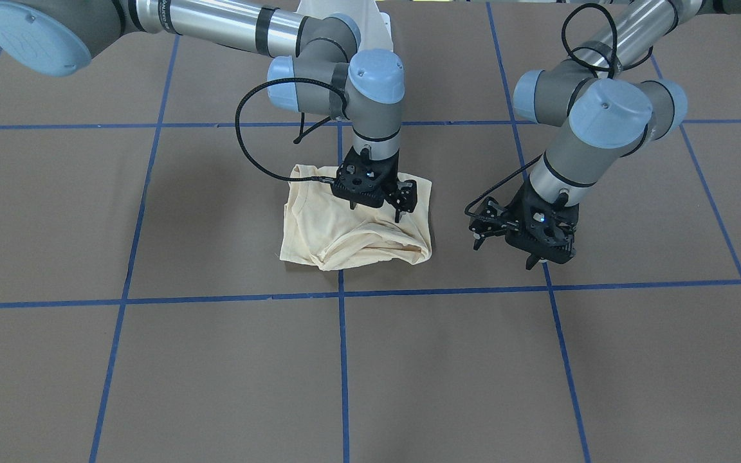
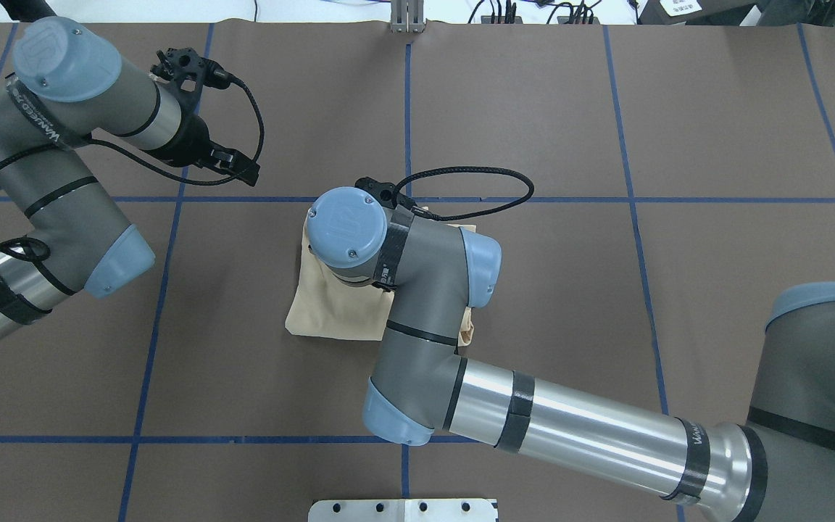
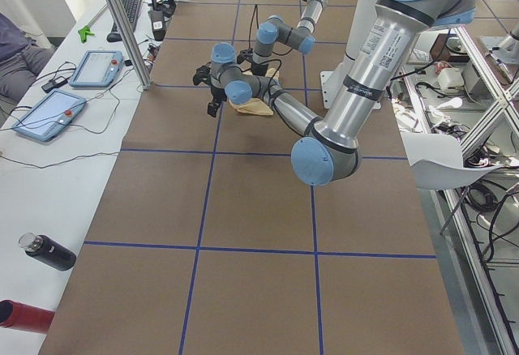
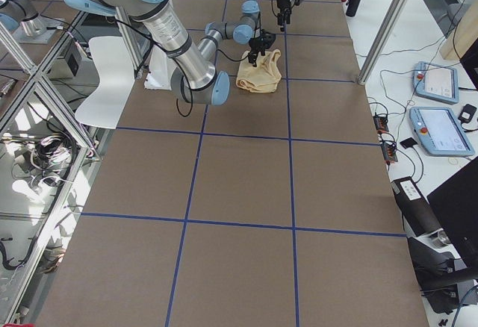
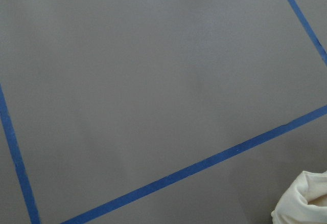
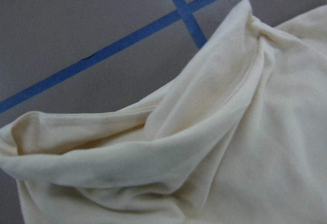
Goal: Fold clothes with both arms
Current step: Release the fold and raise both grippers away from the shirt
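Desk: flat, matte brown paper-like sheet (image 1: 216, 360), ruled into squares by blue tape lines (image 1: 343, 360).
Shirt: thin, soft, pale cream-yellow shirt (image 1: 319, 225), folded into a rumpled squarish bundle with rolled edges, near the desk's middle, across one tape line.
Right tool: black two-finger tool (image 1: 375, 211), fingers apart, pointing down over the bundle.
Left tool: black two-finger tool (image 1: 547, 260), fingers spread, empty, over bare desk near the shirt.

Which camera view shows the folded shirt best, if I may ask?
The exterior front-facing view: the shirt lies almost wholly visible, only the right end effector over part of it. Overhead, the right arm hides much of it. The right wrist view shows only folds, the left wrist view a corner; side views show it small.
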